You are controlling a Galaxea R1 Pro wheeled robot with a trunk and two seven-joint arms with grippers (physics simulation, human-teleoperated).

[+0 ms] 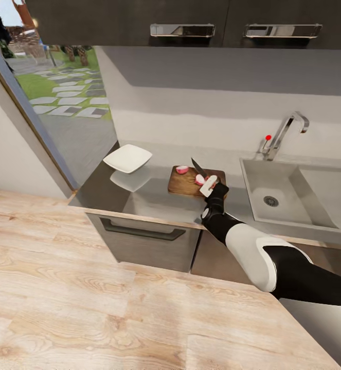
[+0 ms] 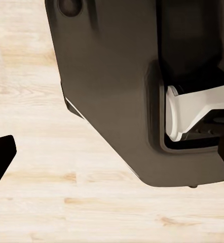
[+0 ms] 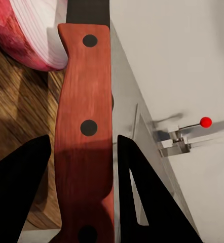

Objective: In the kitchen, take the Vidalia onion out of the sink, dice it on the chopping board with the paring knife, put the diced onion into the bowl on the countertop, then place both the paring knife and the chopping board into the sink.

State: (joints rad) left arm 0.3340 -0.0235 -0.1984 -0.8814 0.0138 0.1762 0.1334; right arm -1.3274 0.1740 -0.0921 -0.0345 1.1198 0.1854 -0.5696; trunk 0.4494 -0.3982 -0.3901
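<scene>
Now, head view: we are reaching our right gripper (image 1: 214,186) over the chopping board (image 1: 186,183) on the countertop (image 1: 155,198), gripping the paring knife (image 1: 203,175), blade pointing away and slightly left. Two onion pieces (image 1: 182,169) are lying on the board, one just beside the knife. White bowl (image 1: 127,158) is sitting left of the board, sink (image 1: 288,195) to the right. Left wrist view: robot body (image 2: 117,86) and wood floor (image 2: 51,202); left pincer state we cannot tell. Right wrist view: fingers (image 3: 137,192) are clamping the reddish knife handle (image 3: 85,136), onion (image 3: 33,30) touching the blade's side, tap (image 3: 185,136) beyond.
</scene>
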